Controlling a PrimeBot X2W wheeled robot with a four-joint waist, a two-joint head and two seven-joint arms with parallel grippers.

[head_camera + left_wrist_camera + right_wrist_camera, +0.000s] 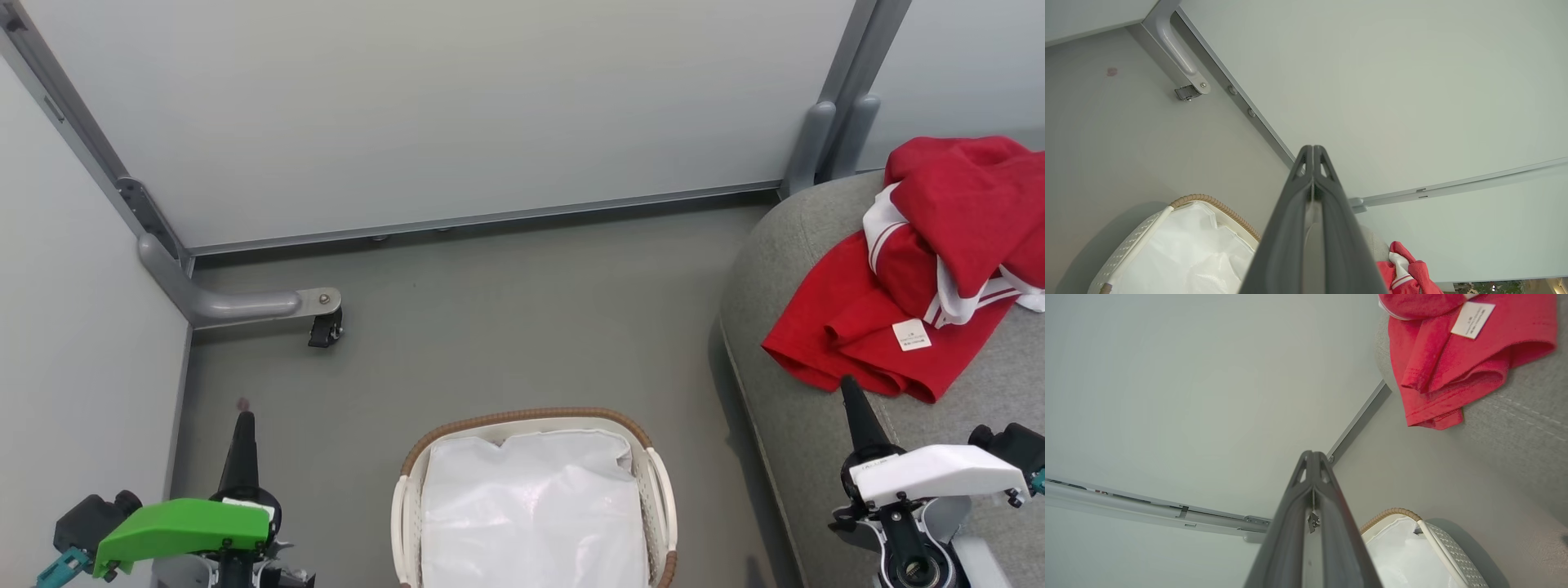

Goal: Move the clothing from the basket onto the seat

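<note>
Currently: clothing (922,269), red, heaped on seat (784,425) near its rounded edge, label (912,335) up. Head view gives the white stripes; right wrist view gives the folded hem. Basket (535,418) on floor (490,327), white liner (531,506) showing. Left hand (1312,149), right hand (1312,454): fingers pressed together, holding nothing.

The clothing (939,269) is soft red cloth, matt, with white striped trim and a small white label (911,335), of paper or thin fabric. The seat (784,278) is light grey woven cloth with a slightly rough grain. The basket (663,490) has white plastic walls with fine slots and a brown woven rim. Its white liner (531,506) shows a faint sheen. The floor (506,318) is smooth, matt grey. The left pincer (244,420) and the right pincer (849,390) have dark matt fingers.
</note>
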